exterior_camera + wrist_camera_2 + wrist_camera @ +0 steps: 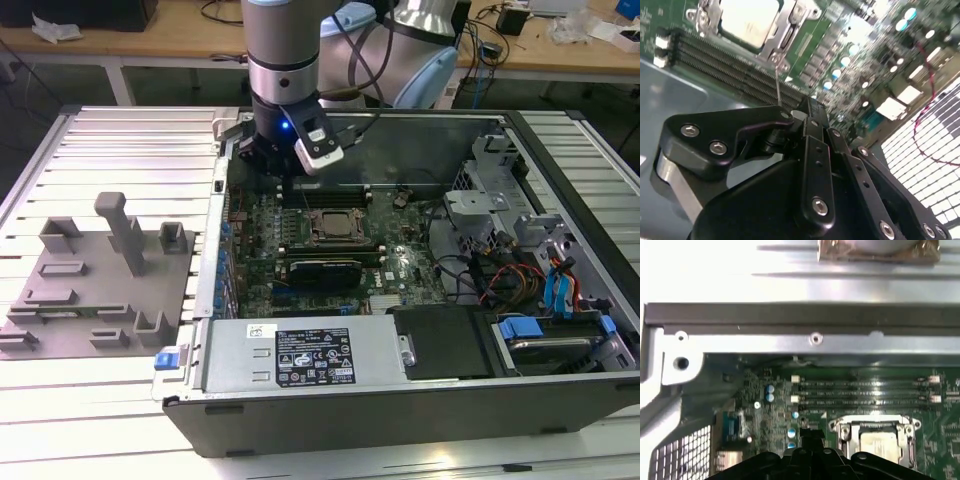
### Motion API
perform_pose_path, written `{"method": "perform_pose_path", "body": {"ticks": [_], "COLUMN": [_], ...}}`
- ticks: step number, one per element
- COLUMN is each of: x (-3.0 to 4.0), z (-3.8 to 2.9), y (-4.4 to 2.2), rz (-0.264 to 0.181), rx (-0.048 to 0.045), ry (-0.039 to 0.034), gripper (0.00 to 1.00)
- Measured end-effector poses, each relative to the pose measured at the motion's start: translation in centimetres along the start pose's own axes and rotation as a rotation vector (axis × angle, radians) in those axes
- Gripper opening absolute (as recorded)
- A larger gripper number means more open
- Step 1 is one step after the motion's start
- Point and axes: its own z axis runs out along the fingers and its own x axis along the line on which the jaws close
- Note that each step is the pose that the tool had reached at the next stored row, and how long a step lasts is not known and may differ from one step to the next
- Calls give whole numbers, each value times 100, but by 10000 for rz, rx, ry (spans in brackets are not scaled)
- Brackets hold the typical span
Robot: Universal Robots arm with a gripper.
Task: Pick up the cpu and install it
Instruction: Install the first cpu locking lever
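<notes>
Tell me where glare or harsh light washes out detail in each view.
Exterior view: even light, the ribbed table bright, the motherboard dimmer. First wrist view: the area beyond the case wall is blown to white. Second wrist view: glare bleaches the cpu and part of the motherboard.

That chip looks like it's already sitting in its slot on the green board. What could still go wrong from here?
1. The gripper hangs low over the motherboard, close to the memory slots and small capacitors; a slight drift could knock them.
2. A thin metal lever stands right by the gripper; it might snag or bend.
3. Whether the cpu lies flat in the socket frame cannot be judged; clamping it crooked could damage it.
</notes>
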Motion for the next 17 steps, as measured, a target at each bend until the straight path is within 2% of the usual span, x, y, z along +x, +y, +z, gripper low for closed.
{"method": "perform_pose_path", "body": {"ticks": [3, 4, 8, 11, 15, 17], "x": [0, -2, -70, -151, -282, -380], "z": [0, 0, 3, 6, 10, 14], "y": [0, 0, 0, -2, -8, -12], "rz": [8, 10, 10, 9, 10, 12], "rx": [-417, -468, -471, -471, -471, -471], "ry": [-1, -1, 0, -1, 5, 16], "gripper": [11, 11, 11, 11, 11, 11]}}
